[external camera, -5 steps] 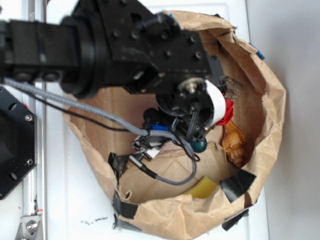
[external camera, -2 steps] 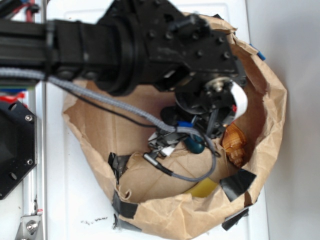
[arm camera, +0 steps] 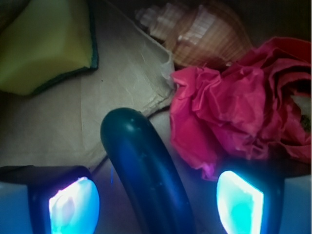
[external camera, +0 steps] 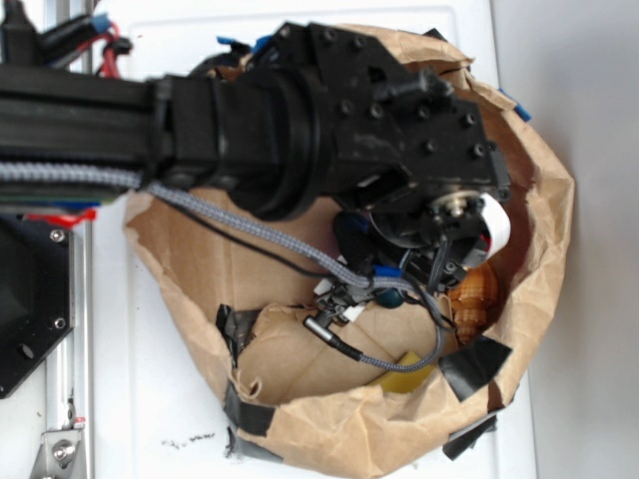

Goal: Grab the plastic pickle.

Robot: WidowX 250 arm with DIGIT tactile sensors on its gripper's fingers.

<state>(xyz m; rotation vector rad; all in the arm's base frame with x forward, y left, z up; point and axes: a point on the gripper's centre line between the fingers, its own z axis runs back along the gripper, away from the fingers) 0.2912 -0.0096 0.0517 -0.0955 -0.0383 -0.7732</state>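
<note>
My arm fills most of the brown paper bag [external camera: 539,200] on the white counter [external camera: 160,399], and my claw [arm camera: 156,200] hangs low inside it, pads apart. Ahead and to my right lies the red fabric flower [arm camera: 234,112], the seashell [arm camera: 204,31] beyond it, a yellow sponge [arm camera: 44,44] far left. The plastic pickle [arm camera: 144,170] lies lengthwise between my pads [arm camera: 73,207], touching neither. I judge it light, rigid and slick, so I should close across its mid-body, not its rounded tip.
</note>
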